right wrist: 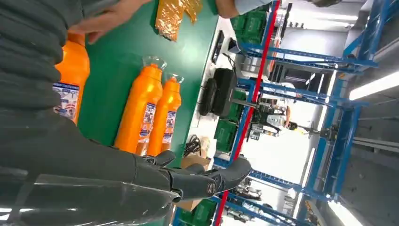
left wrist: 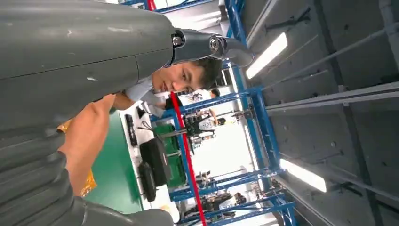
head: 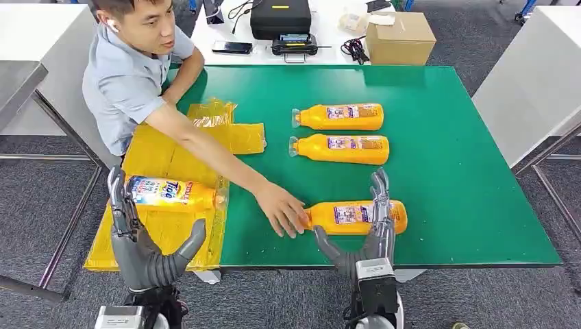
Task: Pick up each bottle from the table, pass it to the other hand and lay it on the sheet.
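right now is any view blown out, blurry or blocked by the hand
Head view: evenly lit and sharp, label on the nearest bottle readable as print. Left wrist view: left hand blocks much of the frame, ceiling lights glare. Right wrist view: right hand soft and close, far bright area overexposed.

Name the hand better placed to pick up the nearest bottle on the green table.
Right. The right hand already lies open over the nearest bottle, though a person's hand rests on its cap end. The left hand sits by the yellow sheet.
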Motion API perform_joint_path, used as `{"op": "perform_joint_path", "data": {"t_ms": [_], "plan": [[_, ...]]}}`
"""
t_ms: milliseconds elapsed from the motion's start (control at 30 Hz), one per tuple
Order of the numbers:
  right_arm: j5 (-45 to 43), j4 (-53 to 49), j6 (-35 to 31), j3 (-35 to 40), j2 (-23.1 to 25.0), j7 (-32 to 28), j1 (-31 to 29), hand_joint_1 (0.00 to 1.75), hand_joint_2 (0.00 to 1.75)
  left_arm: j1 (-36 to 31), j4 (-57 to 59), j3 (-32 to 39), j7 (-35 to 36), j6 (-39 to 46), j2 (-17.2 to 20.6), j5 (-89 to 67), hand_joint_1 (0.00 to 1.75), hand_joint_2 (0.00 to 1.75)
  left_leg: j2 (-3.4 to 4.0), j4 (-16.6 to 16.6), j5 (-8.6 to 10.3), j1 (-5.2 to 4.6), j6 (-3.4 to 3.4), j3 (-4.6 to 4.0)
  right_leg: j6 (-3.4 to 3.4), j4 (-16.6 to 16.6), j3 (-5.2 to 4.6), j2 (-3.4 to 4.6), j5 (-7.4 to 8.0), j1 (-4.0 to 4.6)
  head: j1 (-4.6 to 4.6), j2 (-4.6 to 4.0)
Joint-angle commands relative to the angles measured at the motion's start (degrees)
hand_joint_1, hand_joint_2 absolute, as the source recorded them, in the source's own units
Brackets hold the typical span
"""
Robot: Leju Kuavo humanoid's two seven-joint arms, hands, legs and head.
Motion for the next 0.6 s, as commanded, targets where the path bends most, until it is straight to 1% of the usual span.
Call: {"op": "perform_joint_path", "data": {"t_ms": [33, 67, 100, 133, 167, 233, 267, 300, 333, 367, 433, 467, 500, 533, 567, 600], "plan": [[-2.8, 0.5, -3.5, -4.1, -3.1, -2.4, 0.9, 0.0, 1.75, -11.8, 15.3, -5.8, 1.7, -3.9, -0.3, 3.9, 0.0, 1.75, -0.22, -0.1, 0.01, 0.06, -0.08, 0.21, -0.1, -0.1, 0.29, -0.25, -0.05, 0.07, 0.0, 0.0], [-3.6, 0.1, -4.2, -5.1, -3.5, -2.9, 1.5, 0.0, 1.75, -13.8, 17.7, -7.1, 1.5, -3.7, -0.6, 4.4, 0.0, 1.75, -0.38, -0.1, 0.03, 0.08, -0.09, 0.25, -0.12, -0.2, 0.4, -0.42, -0.08, 0.09, -0.02, 0.0], [-5.0, -0.5, -4.1, -6.9, -4.1, -3.9, 2.6, 0.0, 1.75, -17.1, 21.8, -8.7, 1.7, -2.8, -1.7, 5.0, 0.0, 1.75, -0.45, -0.1, 0.02, 0.11, -0.11, 0.33, -0.15, -0.2, 0.5, -0.5, -0.1, 0.12, 0.0, 0.0], [-2.6, 0.3, -7.2, -8.3, -5.4, -3.3, 3.0, 0.0, 1.75, -20.4, 26.6, -10.5, 3.6, -4.1, -2.7, 7.1, 0.0, 1.75, -0.61, -0.1, 0.12, 0.03, -0.03, 0.15, -0.06, -0.1, 0.32, -0.63, -0.07, 0.03, 0.0, 0.0], [-2.9, 0.7, -6.7, -8.7, -6.3, -4.2, 3.0, 0.0, 1.75, -22.0, 29.3, -11.3, 2.8, -3.0, -3.5, 7.7, 0.0, 1.75, -0.76, 0.0, 0.11, 0.07, -0.04, 0.21, -0.09, -0.2, 0.43, -0.79, -0.11, 0.08, 0.0, 0.0], [-0.8, 2.1, -6.8, -8.6, -6.9, -4.5, 2.0, 0.0, 1.75, -22.5, 30.7, -12.3, 2.0, -1.9, -3.6, 8.4, 0.0, 1.75, -0.68, -0.1, 0.12, 0.03, -0.01, 0.24, -0.04, -0.2, 0.41, -0.7, -0.06, 0.05, 0.0, 0.0], [-0.7, 2.5, -7.0, -8.6, -6.7, -4.5, 1.8, 0.0, 1.75, -22.4, 30.6, -12.6, 1.9, -1.8, -3.4, 8.6, 0.0, 1.75, -0.46, -0.1, 0.09, -0.01, 0.0, 0.21, -0.03, -0.2, 0.32, -0.46, -0.02, 0.01, 0.02, 0.0], [5.9, 4.2, -8.4, -7.2, -8.0, -2.4, 1.1, 0.0, 1.75, -22.0, 30.2, -13.4, 2.4, -1.3, -2.8, 9.4, 0.0, 1.75, -0.37, 0.0, 0.06, 0.01, -0.01, 0.26, -0.06, -0.2, 0.38, -0.38, -0.02, 0.04, 0.02, 0.0], [11.2, 6.1, -8.1, -6.3, -9.8, 0.6, 0.7, 0.0, 1.75, -21.6, 30.1, -13.9, 2.5, -1.3, -2.5, 9.7, 0.0, 1.75, -0.23, 0.0, 0.01, 0.0, -0.04, 0.33, -0.07, -0.2, 0.44, -0.26, -0.01, 0.04, 0.02, 0.0], [12.2, 6.4, -8.1, -5.8, -10.3, 1.5, 0.6, 0.0, 1.75, -21.4, 30.0, -14.3, 2.7, -1.5, -2.4, 10.0, 0.0, 1.75, -0.04, -0.1, -0.01, -0.04, -0.03, 0.34, -0.03, -0.2, 0.42, -0.09, 0.07, 0.0, 0.0, 0.0], [12.6, 8.0, -8.7, -5.9, -11.2, 1.3, 0.4, 0.0, 1.75, -21.1, 30.1, -14.8, 2.8, -1.7, -2.3, 10.4, 0.0, 1.75, -0.03, -0.1, -0.03, -0.02, -0.04, 0.42, -0.02, -0.3, 0.49, -0.09, 0.06, 0.02, 0.0, 0.0], [14.7, 8.7, -9.8, -5.9, -11.7, 1.2, 0.2, 0.0, 1.75, -21.1, 30.2, -15.2, 2.8, -1.9, -2.2, 10.7, 0.0, 1.75, -0.03, -0.1, -0.05, 0.02, -0.08, 0.52, -0.07, -0.3, 0.59, -0.1, 0.04, 0.06, -0.02, 0.0], [14.7, 8.7, -9.8, -5.9, -11.7, 1.2, 0.2, 0.0, 1.75, -21.1, 30.2, -15.2, 2.8, -1.9, -2.2, 10.7, 0.0, 1.75, -0.05, -0.1, -0.01, -0.02, -0.05, 0.38, -0.03, -0.2, 0.42, -0.11, 0.06, 0.02, -0.02, 0.0], [26.2, 10.7, -11.2, -5.0, -14.1, 7.6, -0.6, 0.0, 1.75, -20.8, 30.2, -15.3, 3.0, -1.9, -2.6, 10.9, 0.0, 1.75, -0.07, -0.1, -0.05, 0.01, -0.07, 0.44, -0.06, -0.2, 0.5, -0.13, 0.02, 0.05, 0.0, 0.0], [26.1, 10.9, -11.3, -5.3, -14.8, 7.5, -0.5, 0.0, 1.75, -20.5, 30.1, -15.4, 3.2, -1.8, -2.9, 10.7, 0.0, 1.75, -0.06, 0.0, -0.03, -0.02, -0.04, 0.32, -0.01, -0.2, 0.36, -0.08, 0.04, 0.02, 0.0, 0.0], [27.8, 13.5, -11.1, -5.6, -16.2, 9.4, -1.6, 0.0, 1.75, -20.0, 29.5, -15.7, 4.6, -1.7, -3.1, 9.8, 0.0, 1.75, 0.0, -0.1, -0.07, 0.01, -0.05, 0.42, -0.04, -0.2, 0.48, -0.02, 0.03, 0.05, 0.0, 0.0]]}}
